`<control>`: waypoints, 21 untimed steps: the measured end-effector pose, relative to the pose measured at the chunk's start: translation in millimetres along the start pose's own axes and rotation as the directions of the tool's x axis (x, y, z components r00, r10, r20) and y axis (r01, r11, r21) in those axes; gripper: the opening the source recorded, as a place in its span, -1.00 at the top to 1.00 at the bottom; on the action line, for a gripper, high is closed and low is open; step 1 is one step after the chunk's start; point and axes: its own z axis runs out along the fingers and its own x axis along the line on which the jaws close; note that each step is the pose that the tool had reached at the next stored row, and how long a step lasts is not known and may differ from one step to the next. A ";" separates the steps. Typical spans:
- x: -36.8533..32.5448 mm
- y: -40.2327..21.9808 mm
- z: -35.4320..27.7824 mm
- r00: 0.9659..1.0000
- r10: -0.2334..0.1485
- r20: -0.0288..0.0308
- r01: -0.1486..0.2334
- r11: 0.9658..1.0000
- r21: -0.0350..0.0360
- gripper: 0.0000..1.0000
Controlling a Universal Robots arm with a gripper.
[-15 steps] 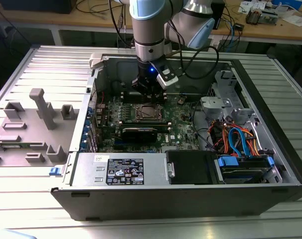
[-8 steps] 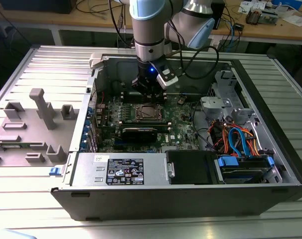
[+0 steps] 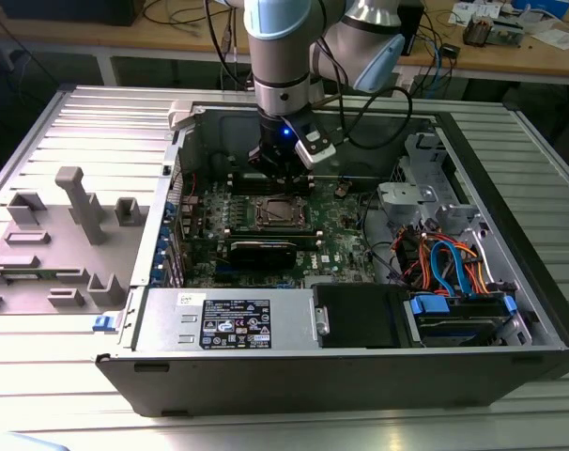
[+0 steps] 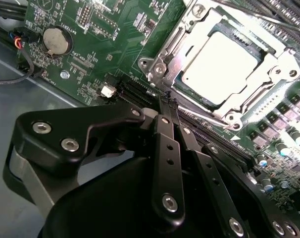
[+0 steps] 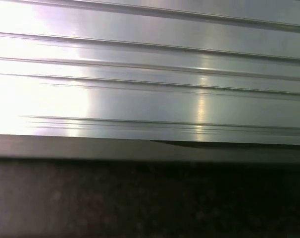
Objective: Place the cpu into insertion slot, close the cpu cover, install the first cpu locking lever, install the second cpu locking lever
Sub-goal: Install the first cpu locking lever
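Note:
The cpu (image 4: 222, 67), a silvery square chip, lies flat in the insertion slot (image 3: 283, 214) on the green board. The cpu cover (image 4: 187, 47), a thin metal frame, lies down around it, and the chip shows through its window. A thin metal lever (image 4: 209, 115) runs along the socket edge nearest the fingers. My gripper (image 4: 166, 101) hovers just beside that edge with its black fingers (image 4: 165, 148) pressed together and nothing between them. In the exterior view the gripper (image 3: 283, 177) hangs inside the open computer case, just behind the socket.
Long memory slots (image 4: 224, 144) run beside the socket, under the fingers. A coin battery (image 4: 57, 40) sits on the board. A black card (image 3: 261, 252), the power supply (image 3: 230, 322) and drive cables (image 3: 449, 268) fill the case. A grey fixture (image 3: 78, 202) stands at the exterior view's left.

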 end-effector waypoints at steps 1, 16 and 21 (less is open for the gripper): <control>0.0 -0.5 0.0 1.000 0.001 0.000 -0.001 1.000 -0.004 0.79; 0.5 -14.1 -0.7 1.000 0.009 0.003 -0.009 0.998 -0.066 0.79; 0.9 -21.0 -0.5 1.000 0.011 0.003 -0.010 0.997 -0.079 0.79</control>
